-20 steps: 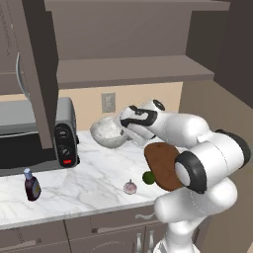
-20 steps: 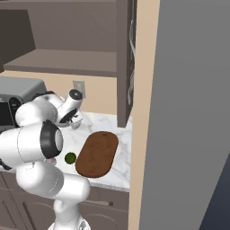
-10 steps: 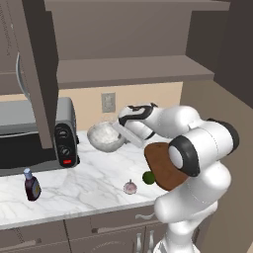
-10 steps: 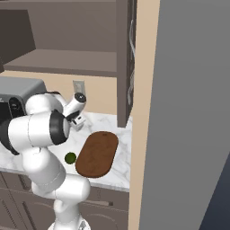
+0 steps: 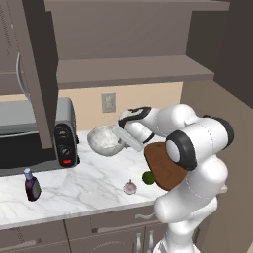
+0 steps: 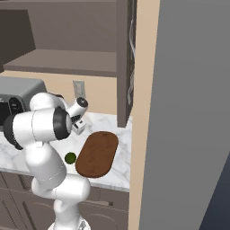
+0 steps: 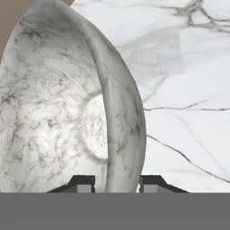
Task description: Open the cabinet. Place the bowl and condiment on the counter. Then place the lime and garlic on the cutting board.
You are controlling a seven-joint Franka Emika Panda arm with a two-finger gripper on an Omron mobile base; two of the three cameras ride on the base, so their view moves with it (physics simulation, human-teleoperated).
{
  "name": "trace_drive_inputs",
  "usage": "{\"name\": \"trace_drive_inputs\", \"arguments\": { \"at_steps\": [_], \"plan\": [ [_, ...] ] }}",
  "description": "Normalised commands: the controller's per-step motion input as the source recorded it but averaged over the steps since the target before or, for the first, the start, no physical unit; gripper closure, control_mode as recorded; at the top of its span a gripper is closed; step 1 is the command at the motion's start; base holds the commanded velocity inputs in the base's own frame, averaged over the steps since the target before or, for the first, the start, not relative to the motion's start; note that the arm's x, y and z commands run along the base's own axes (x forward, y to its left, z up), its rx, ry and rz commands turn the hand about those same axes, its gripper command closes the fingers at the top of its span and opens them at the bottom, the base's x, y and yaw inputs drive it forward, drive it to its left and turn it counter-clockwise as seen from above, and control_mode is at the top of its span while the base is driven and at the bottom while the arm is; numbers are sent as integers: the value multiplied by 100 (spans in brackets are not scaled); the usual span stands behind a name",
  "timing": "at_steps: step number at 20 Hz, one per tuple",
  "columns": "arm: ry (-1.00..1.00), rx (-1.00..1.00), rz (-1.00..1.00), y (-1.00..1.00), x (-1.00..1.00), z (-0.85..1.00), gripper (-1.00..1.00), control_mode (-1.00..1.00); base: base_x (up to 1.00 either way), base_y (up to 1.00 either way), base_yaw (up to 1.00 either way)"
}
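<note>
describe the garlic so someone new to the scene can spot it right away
Start at the white marble counter, near its front edge below the bowl. The garlic is the small pinkish-white bulb lying on the bare marble. Its neighbour, the lime, is similar in size but dark green and sits against the cutting board.

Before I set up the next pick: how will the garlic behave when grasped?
The garlic is a small rounded bulb on smooth marble counter, so a nudge could probably roll it. Its pointed tip suggests an uneven shape that may slip between the fingers. It looks light.
</note>
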Motion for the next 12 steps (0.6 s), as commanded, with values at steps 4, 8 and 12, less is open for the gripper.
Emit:
{"name": "trace_drive_inputs", "arguments": {
  "at_steps": [4,8,12],
  "plan": [
    [-1,0,3,12,3,-23,100,-100,0,0,0],
    [0,0,3,11,1,-24,100,-100,0,0,0],
    [-1,0,2,10,0,-7,-100,-100,0,0,0]
  ]
}}
